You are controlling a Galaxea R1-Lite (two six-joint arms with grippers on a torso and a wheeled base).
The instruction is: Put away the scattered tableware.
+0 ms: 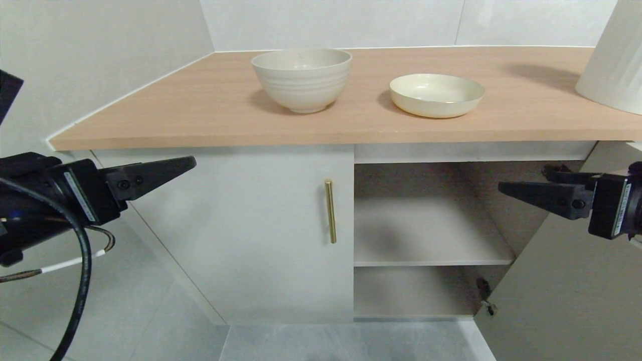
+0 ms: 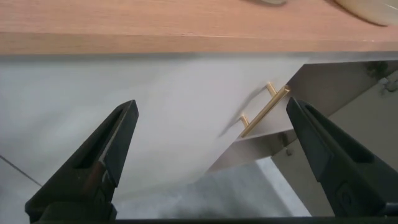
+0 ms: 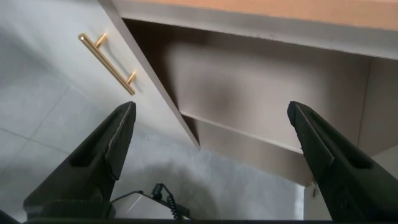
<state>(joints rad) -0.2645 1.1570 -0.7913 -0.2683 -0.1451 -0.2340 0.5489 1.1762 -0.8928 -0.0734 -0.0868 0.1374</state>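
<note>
Bowl (image 1: 301, 80) and dish (image 1: 436, 95) above both jaws

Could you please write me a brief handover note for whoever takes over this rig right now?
Grippers: the left gripper is open and holds nothing, in front of the closed cabinet door. The right gripper is open and holds nothing, facing the open compartment.
Things: the deep bowl and the shallow bowl stand apart on the countertop.
Done: the right compartment is already open and its shelf is in reach.
Left: both bowls still have to go into the cabinet.
</note>
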